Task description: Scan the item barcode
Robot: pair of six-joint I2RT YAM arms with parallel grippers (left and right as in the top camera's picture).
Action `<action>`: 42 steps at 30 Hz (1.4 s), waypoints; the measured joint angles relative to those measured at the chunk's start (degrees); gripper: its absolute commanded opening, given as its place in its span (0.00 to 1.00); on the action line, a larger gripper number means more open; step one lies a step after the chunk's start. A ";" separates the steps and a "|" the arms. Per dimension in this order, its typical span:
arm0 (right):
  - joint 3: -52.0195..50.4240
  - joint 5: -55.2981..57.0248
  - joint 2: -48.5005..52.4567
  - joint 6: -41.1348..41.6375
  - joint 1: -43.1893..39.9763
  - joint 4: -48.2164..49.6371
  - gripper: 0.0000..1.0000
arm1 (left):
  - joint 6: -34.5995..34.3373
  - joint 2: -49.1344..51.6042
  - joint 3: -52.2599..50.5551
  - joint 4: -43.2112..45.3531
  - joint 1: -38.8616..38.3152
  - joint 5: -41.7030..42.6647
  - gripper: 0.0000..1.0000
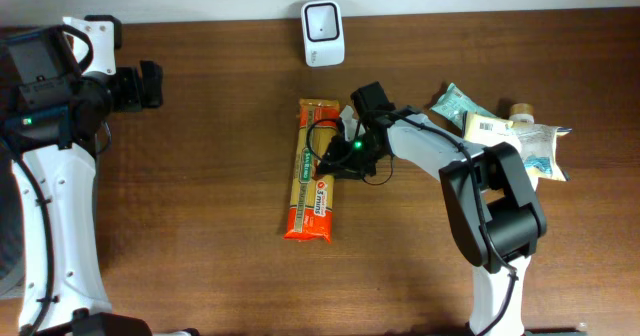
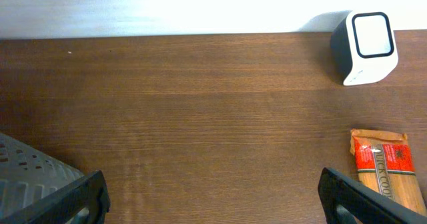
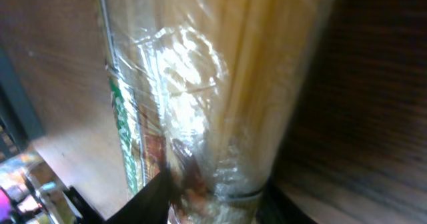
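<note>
Overhead, you see the spaghetti packet [image 1: 312, 181] lying lengthwise, near to far, around the middle of the wooden table [image 1: 200, 196]. Its orange end points toward the near edge. Your right gripper [image 1: 335, 159] sits at the packet's right edge, about halfway along it. The white scanner [image 1: 322, 33] stands at the far edge of the table, just beyond the packet's far end and apart from it. A small pile of other packaged goods [image 1: 510, 136] lies at the far right. Your left gripper [image 1: 150, 84] is at the far left, well apart from the packet.

From your left wrist, the jaws stand wide with only bare wood between them. The scanner shows at the far right with its window facing up, and the packet's far end shows at the right edge.

From your right wrist, the clear wrapper and the pasta strands fill the middle of the frame, blurred and very close. A dark finger [image 3: 150, 201] sits on either side of the packet at the bottom. The jaws are narrowed around it, but you cannot tell whether they clamp it firmly.
</note>
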 measured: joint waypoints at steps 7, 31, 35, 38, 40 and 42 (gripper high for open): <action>0.98 0.04 -0.74 -1.18 0.28 -1.51 0.04 | 0.00 0.00 0.00 -0.02 0.00 0.00 0.99; 30.29 47.19 8.39 -17.22 19.45 -36.68 0.80 | 0.00 0.00 0.00 0.02 0.00 0.00 0.99; 30.69 42.36 8.39 -19.76 24.46 -36.46 0.70 | 0.00 0.00 0.00 0.00 0.00 -0.02 0.99; 38.40 41.33 8.39 -20.46 19.96 -43.17 0.71 | 0.00 0.00 0.00 -0.07 0.00 -0.02 0.99; 45.86 39.43 8.41 -20.68 15.17 -48.11 0.73 | 0.00 0.00 0.00 0.02 0.00 -0.02 0.99; 51.95 35.26 8.07 -22.62 7.69 -50.29 0.75 | 0.00 0.00 0.00 -0.04 0.00 0.00 0.99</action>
